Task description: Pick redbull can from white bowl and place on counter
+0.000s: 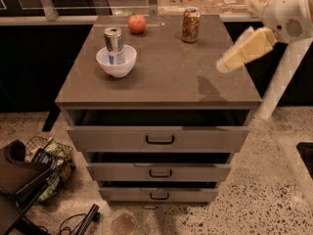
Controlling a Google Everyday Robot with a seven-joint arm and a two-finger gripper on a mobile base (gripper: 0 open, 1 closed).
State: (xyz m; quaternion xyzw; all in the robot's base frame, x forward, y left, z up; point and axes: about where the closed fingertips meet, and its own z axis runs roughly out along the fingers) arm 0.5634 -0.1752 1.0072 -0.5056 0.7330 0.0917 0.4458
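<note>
Grey-brown matte counter point(161, 77) fills the middle of the frame, forming the top of a cabinet with three drawers. The top drawer point(159, 138), middle drawer point(159, 171) and bottom drawer point(159, 195) each stand partly pulled out, and each carries a dark handle.

Toward the upper left of the counter sits the white bowl point(116, 65), upright on its narrow foot. The redbull can point(114, 44) stands inside the bowl, roughly upright, its shiny top well above the rim and its blue and white label facing the camera.

An apple point(137, 23) rests near the back edge of the counter, just up and right of the bowl and apart from it. An orange-gold can point(190, 25) stands upright further right along the back edge, well apart from the bowl.

The gripper point(230, 60) is at the upper right of the frame, a cream-coloured shape angled down and to the left above the right-hand part of the counter. It hangs from a white arm point(288, 13) that enters at the upper right corner. It is fully open. Nothing is seen in its hold, and it is well apart from the bowl and both cans.

A wire basket point(49, 165) with packets lies on the speckled floor point(274, 190) at lower left.
</note>
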